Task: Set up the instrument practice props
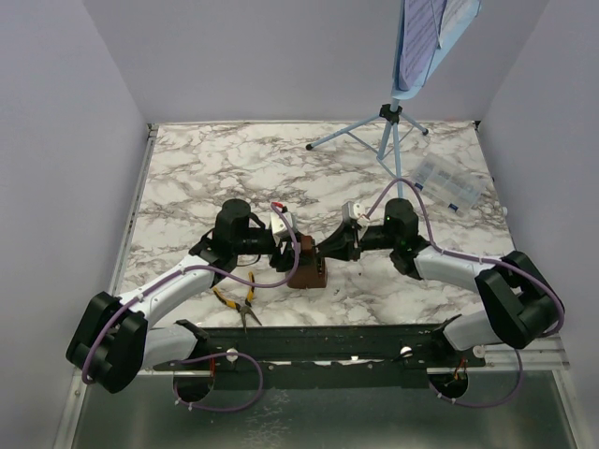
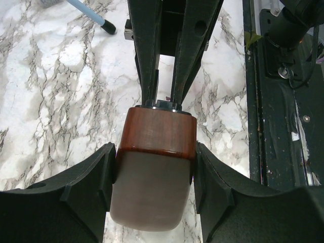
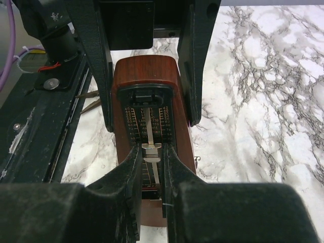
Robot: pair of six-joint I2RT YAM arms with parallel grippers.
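Nearest the arm bases, one pair of yellow-handled pliers (image 1: 239, 304) lies on the marble counter (image 1: 215, 168), untouched and no part of this job. Just past it, here's the action: the single brown pyramid metronome (image 1: 307, 268) stands upright at mid-counter, with both arms meeting over it.

The left hand (image 2: 154, 164) is set fairly wide, its two fingers pressed against opposite sides of the wooden body, bracing it. From the other side comes the right hand (image 3: 152, 167), drawn in narrow on the face of the metronome. It looks to be nipping the pendulum (image 3: 151, 134) right at its sliding weight, a finger on each side.

So my read is that the metronome step is in hand: one hand steadies, the other works the pendulum, either to free it or to set the tempo. What's next calls for a very small, light move on that thin rod while the left grip stays firm. Too much force and the thing tips or the rod bends.

Further back on the right sits one clear plastic box (image 1: 447, 183), also left alone. Farthest away, one light blue tripod music stand (image 1: 390, 114) is on its legs, with one pale sheet of music (image 1: 421, 37) resting on its desk. Those two look done.
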